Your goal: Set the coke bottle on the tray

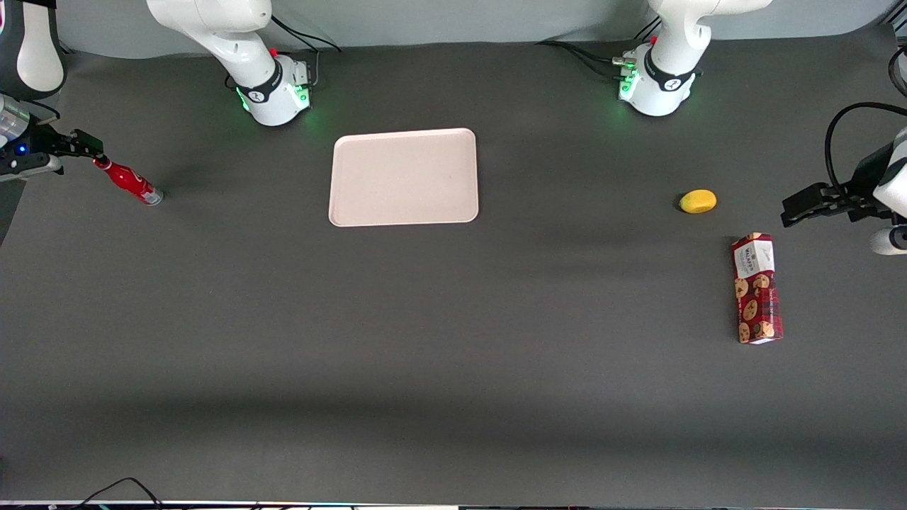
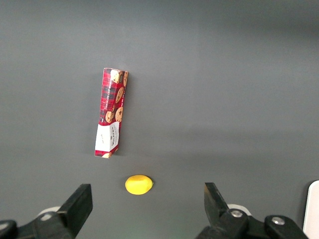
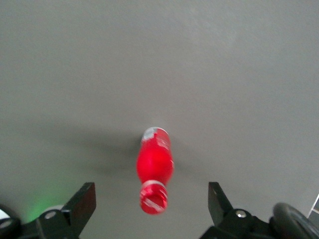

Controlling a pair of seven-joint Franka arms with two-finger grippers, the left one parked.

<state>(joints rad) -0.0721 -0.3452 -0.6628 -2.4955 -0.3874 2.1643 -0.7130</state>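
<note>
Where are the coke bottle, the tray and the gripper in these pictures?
coke bottle (image 1: 130, 181): front view, on its red body.
tray (image 1: 404, 177): front view, on its bare pink floor.
gripper (image 3: 152, 205): right wrist view, midway between its open fingertips, above the bottle's cap.

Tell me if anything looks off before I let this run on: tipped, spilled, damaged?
Nothing spilled or damaged. The coke bottle stands on the table toward the working arm's end, not yet on the tray. The gripper hangs open above its cap. The cookie box lies flat near a lemon.

Glossy coke bottle, matt tray
</note>
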